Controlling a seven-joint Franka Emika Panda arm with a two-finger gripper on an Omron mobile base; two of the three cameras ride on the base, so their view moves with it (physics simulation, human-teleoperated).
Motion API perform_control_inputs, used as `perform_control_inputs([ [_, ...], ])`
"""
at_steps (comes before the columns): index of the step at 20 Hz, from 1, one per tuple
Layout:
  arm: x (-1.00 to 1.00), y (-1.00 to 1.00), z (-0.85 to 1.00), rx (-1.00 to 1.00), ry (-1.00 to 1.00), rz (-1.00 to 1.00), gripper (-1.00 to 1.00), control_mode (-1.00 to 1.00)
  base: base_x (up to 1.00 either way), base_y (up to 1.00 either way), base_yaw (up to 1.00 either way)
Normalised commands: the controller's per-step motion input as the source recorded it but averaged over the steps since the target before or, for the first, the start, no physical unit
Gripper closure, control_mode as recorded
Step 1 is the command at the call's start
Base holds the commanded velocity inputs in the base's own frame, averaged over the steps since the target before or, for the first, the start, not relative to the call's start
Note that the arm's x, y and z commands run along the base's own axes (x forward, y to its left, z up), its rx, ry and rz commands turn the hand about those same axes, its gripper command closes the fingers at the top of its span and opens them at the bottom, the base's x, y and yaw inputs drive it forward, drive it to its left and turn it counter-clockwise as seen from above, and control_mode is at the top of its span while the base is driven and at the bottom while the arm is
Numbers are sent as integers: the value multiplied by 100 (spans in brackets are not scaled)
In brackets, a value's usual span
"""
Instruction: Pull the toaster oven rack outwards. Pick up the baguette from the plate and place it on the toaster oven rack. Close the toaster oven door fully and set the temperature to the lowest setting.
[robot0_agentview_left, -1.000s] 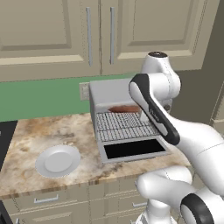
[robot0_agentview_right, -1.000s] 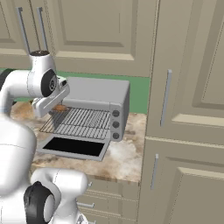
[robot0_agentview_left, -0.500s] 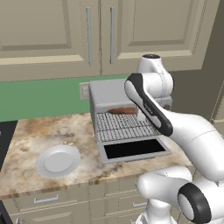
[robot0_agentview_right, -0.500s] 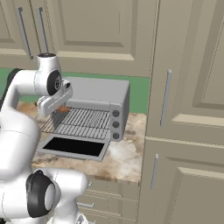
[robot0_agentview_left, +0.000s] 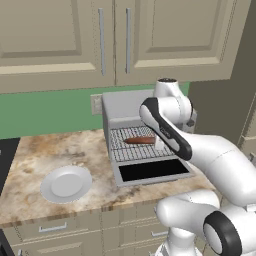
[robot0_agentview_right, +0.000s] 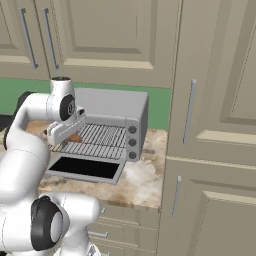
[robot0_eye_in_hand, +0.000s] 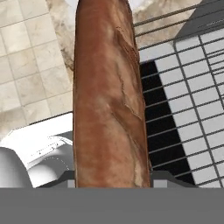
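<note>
- Baguette (robot0_agentview_left: 140, 140): brown loaf, held lengthwise over the pulled-out toaster oven rack (robot0_agentview_left: 142, 146), toward its far half; in the hand view it runs straight up between the finger tips.
- Gripper (robot0_agentview_left: 159, 144): clamped on the baguette's right end; jaws narrowed slightly over the last second.
- Change: the arm has swung the loaf a little forward over the rack, toward the door, and lower; whether it touches the bars cannot be told.
- Toaster oven door (robot0_agentview_left: 152, 171): folded flat toward the near edge, black glass up.
- Toaster oven (robot0_agentview_right: 112, 107): knobs on its right front untouched.
- Plate (robot0_agentview_left: 66, 183): bare, left on the counter.
- Judgement: placement is nearly done; release, door and dial remain.
</note>
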Motion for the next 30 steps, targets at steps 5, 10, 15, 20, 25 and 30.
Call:
perform_control_inputs([
  [5, 0, -13, -23, -1, 8, 0, 100, -100, 0, 0, 0],
  [10, 6, -14, -8, -1, 6, 0, 100, -100, 0, 0, 0],
  [15, 25, -16, 0, 0, 0, 0, 100, -100, 0, 0, 0],
  [20, 16, -7, 0, 0, 0, 0, 100, -100, 0, 0, 0],
  [25, 3, 0, -1, 0, 0, 0, 100, -100, 0, 0, 0],
  [30, 0, 0, -21, 0, 0, 0, 100, -100, 0, 0, 0],
])
